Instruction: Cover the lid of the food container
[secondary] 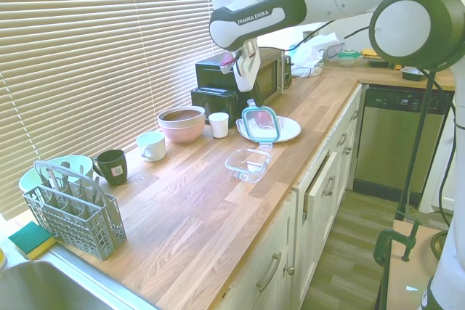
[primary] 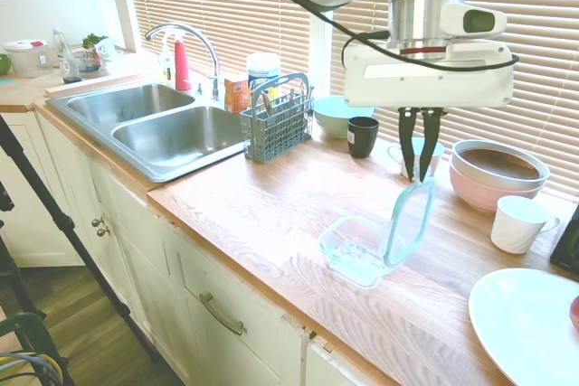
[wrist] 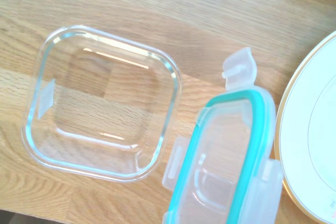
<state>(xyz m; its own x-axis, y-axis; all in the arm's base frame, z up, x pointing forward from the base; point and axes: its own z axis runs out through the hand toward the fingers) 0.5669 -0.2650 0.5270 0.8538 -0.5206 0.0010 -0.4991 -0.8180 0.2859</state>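
The food container (primary: 355, 249) is a clear glass rounded-square dish, sitting open and empty on the wooden counter (primary: 271, 196). The lid (primary: 409, 223), clear with a teal rim and side flaps, hangs nearly upright just beside the dish on its plate side. Its lower edge is close to the dish rim. My gripper (primary: 419, 176) points down at a slight tilt and is shut on the lid's top edge. The second exterior view shows the lid (secondary: 260, 123) hanging under the gripper (secondary: 251, 101), above and behind the container (secondary: 248, 163). In the wrist view, the container (wrist: 102, 103) lies beside the lid (wrist: 226, 166).
A white plate (primary: 525, 323) lies right of the dish. Behind it stand the pink and grey stacked bowls (primary: 498, 174), a white mug (primary: 517, 223), a black mug (primary: 363, 136) and a teal bowl (primary: 336, 115). A utensil caddy (primary: 276, 124) and sink (primary: 172, 133) are left.
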